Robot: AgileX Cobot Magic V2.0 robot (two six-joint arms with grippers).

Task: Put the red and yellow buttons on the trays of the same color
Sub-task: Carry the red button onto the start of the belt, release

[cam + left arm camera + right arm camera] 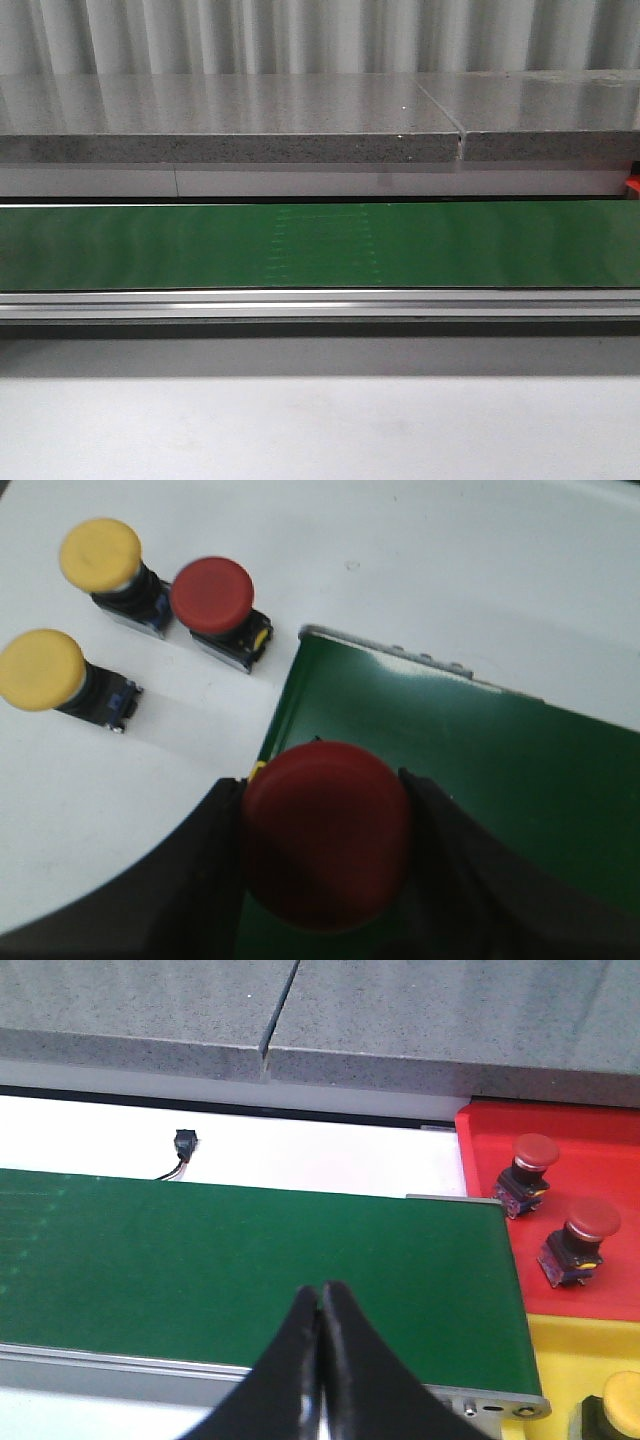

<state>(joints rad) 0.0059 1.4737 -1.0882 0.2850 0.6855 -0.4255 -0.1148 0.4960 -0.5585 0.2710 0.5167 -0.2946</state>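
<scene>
The left fingers (215, 880) grip a red button (325, 830) by its sides, holding it over the end of the green belt (450, 780). The right fingers (322, 1360) are pressed together with nothing between them, above the belt's near rail (150, 1365).

Only the left wrist view shows the white table (420, 560) beyond the belt's end, where another red button (212, 595) and two yellow buttons (100, 555) (40, 670) stand apart from each other. Only the right wrist view shows the belt's other end: a red tray (480, 1150) holding two red buttons (535, 1152) (590, 1220), and beside it a yellow tray (570, 1350) with a yellow button (620, 1395) at the picture's edge.

The front view shows the belt, bare, its metal rail, a grey stone ledge (230, 120) behind the belt and a corrugated wall (300, 35).
</scene>
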